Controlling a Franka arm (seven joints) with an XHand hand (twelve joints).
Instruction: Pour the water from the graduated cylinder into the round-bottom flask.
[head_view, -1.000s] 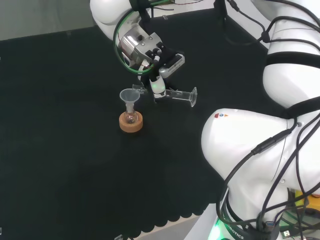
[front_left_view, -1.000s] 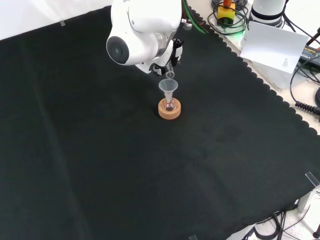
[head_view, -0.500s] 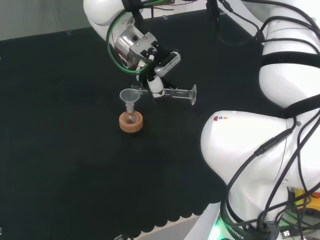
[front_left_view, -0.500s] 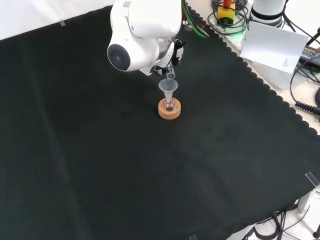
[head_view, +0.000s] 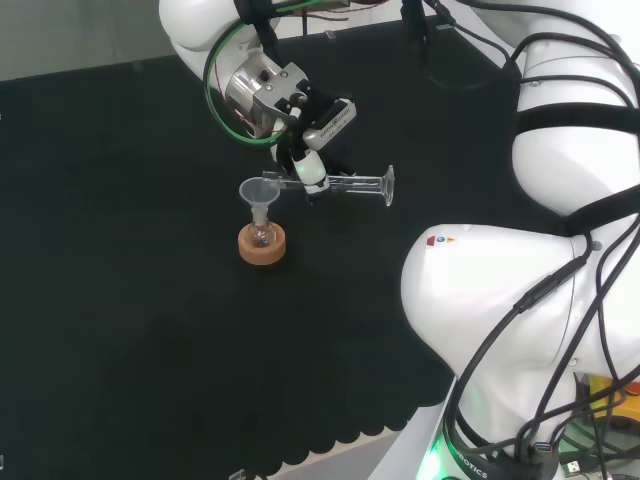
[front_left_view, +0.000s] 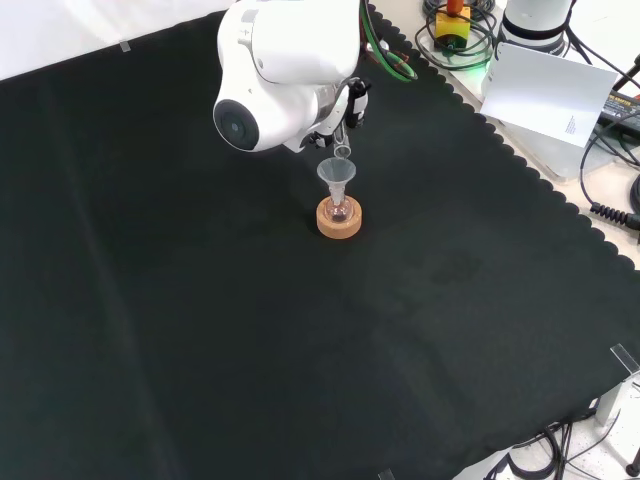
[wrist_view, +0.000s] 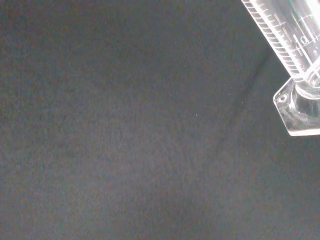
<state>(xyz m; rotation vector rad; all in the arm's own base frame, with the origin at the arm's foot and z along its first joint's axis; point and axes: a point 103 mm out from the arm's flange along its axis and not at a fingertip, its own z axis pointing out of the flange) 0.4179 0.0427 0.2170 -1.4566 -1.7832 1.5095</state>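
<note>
In the head view the hand (head_view: 310, 165) is shut on a clear graduated cylinder (head_view: 352, 185), held almost level above the cloth with its foot to the right. Its mouth lies over the rim of a clear funnel (head_view: 259, 193). The funnel stands in a small round-bottom flask (head_view: 262, 235) on a cork ring (head_view: 262, 246). In the front view the cylinder's mouth (front_left_view: 342, 152) sits just above the funnel (front_left_view: 337, 173), and the flask (front_left_view: 339, 209) rests in the cork ring (front_left_view: 339, 221) below; the hand (front_left_view: 350, 104) is mostly behind the arm's white link. The wrist view has the cylinder's scale and foot (wrist_view: 295, 107).
The arm's large white links (head_view: 520, 300) stand at the right of the head view. In the front view the cloth's scalloped edge (front_left_view: 520, 165) runs along the right, with a white sheet (front_left_view: 545, 95) and cables beyond it.
The hand has turned and risen slightly in the head view, bringing the cylinder from a slight slope to nearly level. Funnel, flask and cork ring have stayed put.
</note>
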